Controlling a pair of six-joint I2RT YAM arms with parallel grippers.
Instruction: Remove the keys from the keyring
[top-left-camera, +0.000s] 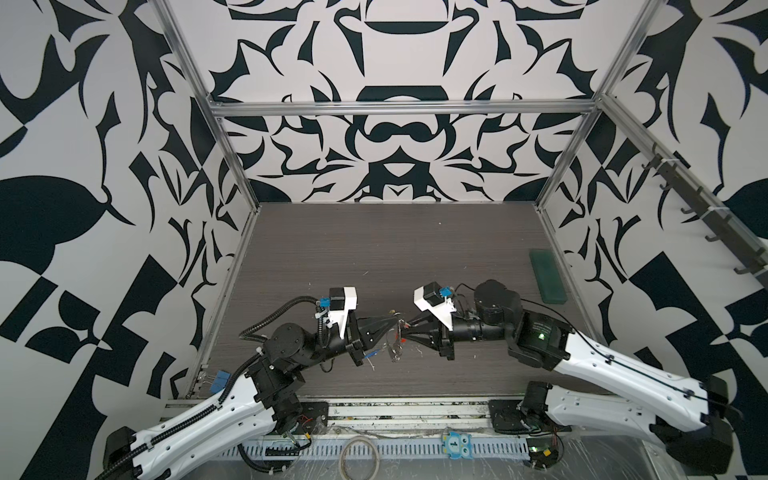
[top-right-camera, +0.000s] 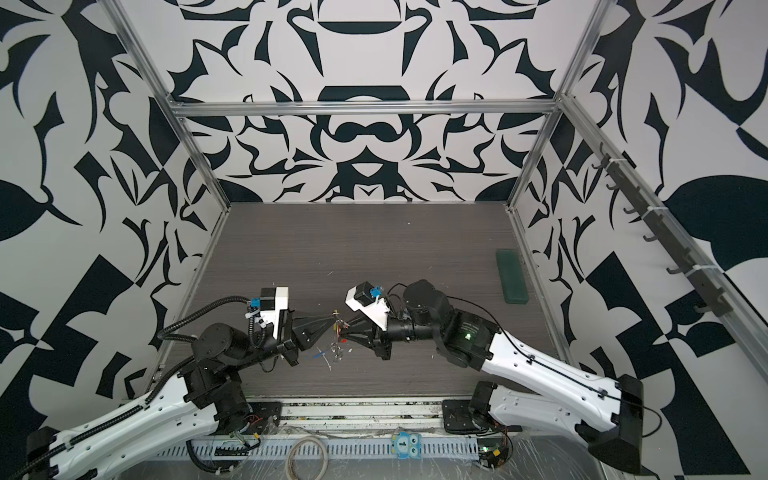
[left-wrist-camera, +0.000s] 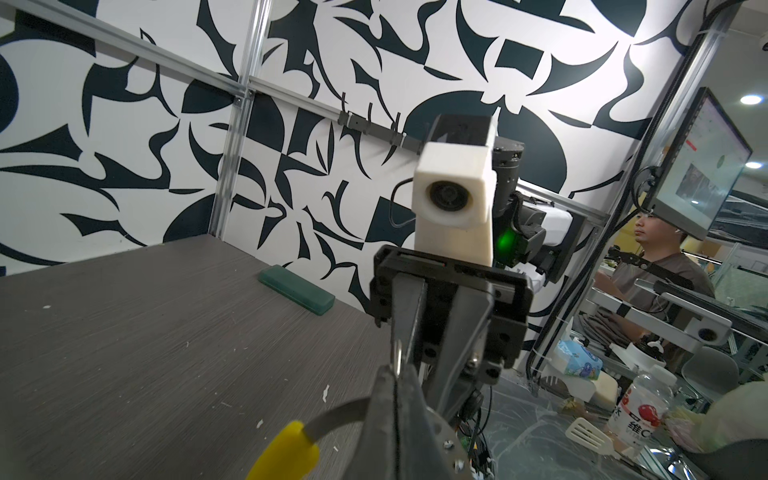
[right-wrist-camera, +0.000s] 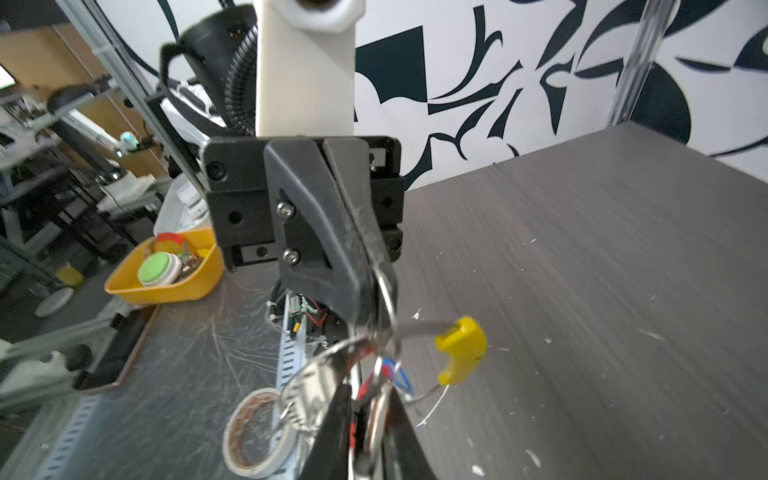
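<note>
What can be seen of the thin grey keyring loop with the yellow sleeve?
The thin floppy grey keyring loop hangs in the air over the dark wood-grain table, its flat band running into a curved yellow plastic sleeve. The shut left end effector pinches its small metal ring. Its lower part dangles, blurred, between the parted fingers of the right end effector.

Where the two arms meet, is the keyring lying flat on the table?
No: the keyring hangs from the shut jaws of the left gripper, with its yellow section raised off the table.
</note>
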